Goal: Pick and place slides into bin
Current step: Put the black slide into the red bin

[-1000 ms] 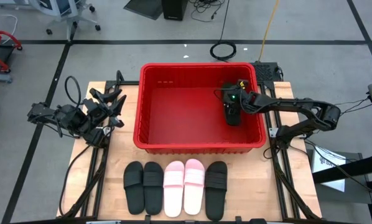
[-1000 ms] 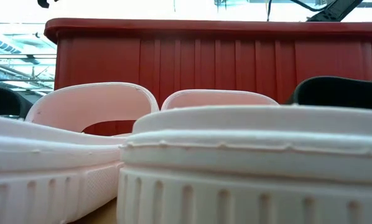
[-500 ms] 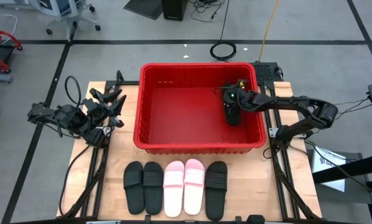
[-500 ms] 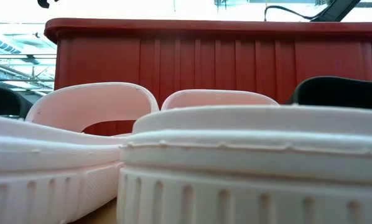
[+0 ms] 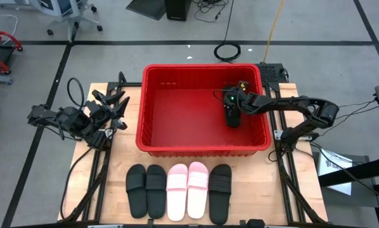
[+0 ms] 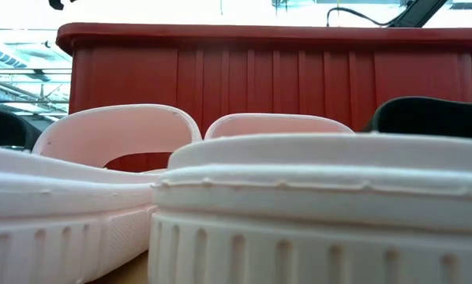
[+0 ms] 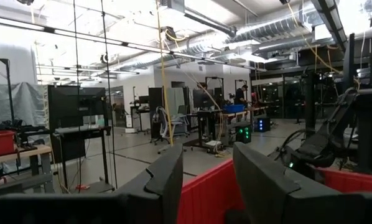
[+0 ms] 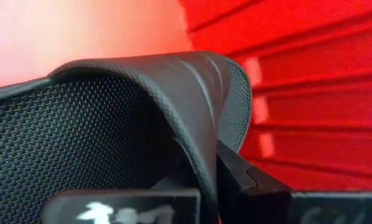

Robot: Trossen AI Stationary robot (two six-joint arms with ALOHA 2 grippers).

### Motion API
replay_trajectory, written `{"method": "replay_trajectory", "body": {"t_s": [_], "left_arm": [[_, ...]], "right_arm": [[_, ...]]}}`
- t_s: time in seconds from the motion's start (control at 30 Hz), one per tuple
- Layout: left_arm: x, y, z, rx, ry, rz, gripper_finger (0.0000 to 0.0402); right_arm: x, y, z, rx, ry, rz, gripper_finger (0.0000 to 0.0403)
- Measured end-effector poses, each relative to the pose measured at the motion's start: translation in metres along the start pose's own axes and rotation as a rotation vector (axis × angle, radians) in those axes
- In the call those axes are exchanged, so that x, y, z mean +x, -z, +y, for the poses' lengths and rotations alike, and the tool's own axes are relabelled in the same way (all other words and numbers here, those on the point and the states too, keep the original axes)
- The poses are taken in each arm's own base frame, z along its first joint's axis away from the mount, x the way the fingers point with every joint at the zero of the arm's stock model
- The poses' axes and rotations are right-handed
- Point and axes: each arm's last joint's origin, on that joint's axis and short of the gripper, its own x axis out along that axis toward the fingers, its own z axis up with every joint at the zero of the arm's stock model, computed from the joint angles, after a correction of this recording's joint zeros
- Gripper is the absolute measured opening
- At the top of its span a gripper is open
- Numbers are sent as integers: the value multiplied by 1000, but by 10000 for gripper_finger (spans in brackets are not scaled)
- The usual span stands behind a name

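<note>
Sliding a bit further in over the bin (image 5: 153,114), the right gripper (image 5: 231,118) stays clamped on a black slide (image 5: 232,119). The left gripper (image 5: 116,104) sits fingers apart beside the bin; five slides (image 5: 179,190) wait on the table.

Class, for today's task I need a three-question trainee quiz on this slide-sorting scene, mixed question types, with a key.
1. True or false: the right gripper is shut on a black slide inside the bin.
2. How many slides lie on the table in front of the bin?
3. The left gripper is: A) inside the bin B) beside the bin, empty C) shut on a pink slide.

Key: 1 true; 2 five; 3 B
</note>
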Motion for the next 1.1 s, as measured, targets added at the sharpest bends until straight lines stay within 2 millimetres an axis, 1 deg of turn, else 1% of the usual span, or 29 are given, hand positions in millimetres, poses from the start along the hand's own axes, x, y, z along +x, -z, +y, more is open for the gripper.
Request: {"method": "replay_trajectory", "body": {"t_s": [0.13,0.3,0.53,0.63,0.93,1.1], "left_arm": [[2,1,0,-4,-10,4,147],[3,2,-1,-9,-11,1,147],[7,3,-2,0,-19,0,147],[8,3,-3,-2,-26,-5,147],[9,4,-4,7,-10,-10,147],[9,4,-4,7,-9,-11,147]], "right_arm": [[-4,-10,-5,21,8,-34,4],[-5,-16,-9,29,3,-28,4],[10,-36,-10,24,-37,55,4],[13,-43,-10,11,-47,70,4],[1,-59,4,22,-71,-11,4],[-5,-64,13,21,-77,-33,4]]}}
